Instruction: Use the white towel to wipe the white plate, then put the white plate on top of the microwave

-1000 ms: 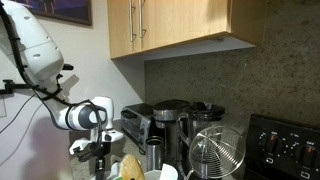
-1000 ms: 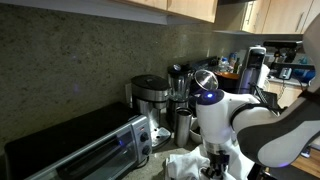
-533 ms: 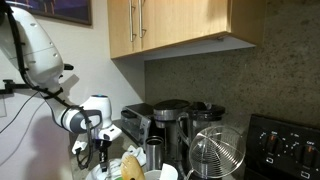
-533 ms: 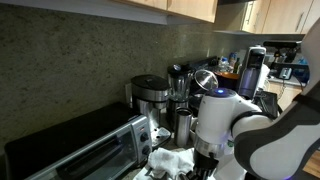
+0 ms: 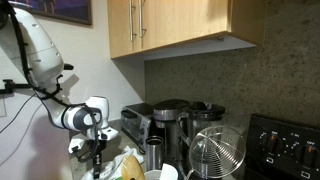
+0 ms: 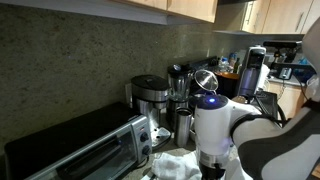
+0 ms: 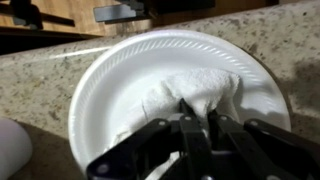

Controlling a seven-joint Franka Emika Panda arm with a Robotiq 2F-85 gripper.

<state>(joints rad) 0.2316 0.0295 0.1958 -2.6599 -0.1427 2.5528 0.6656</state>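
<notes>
In the wrist view a round white plate (image 7: 120,80) lies on the speckled granite counter. A crumpled white towel (image 7: 185,92) rests on the plate, right of its middle. My gripper (image 7: 197,112) is shut on the towel and presses it on the plate. In an exterior view the towel (image 6: 178,164) shows as a white heap below the arm. The microwave (image 6: 85,150) stands at the lower left of that view, its top bare. In an exterior view the gripper (image 5: 97,160) hangs low, at the counter's left end.
A black coffee maker (image 6: 150,97) and a blender (image 6: 181,78) stand behind the plate. A wire skimmer (image 5: 215,153) and a stove (image 5: 285,145) are further along the counter. A white cup edge (image 7: 10,148) sits beside the plate. Cabinets (image 5: 180,28) hang above.
The arm shifted sideways over the plate with the towel in its jaws, dragging the towel across the plate surface. The plate stayed in place.
</notes>
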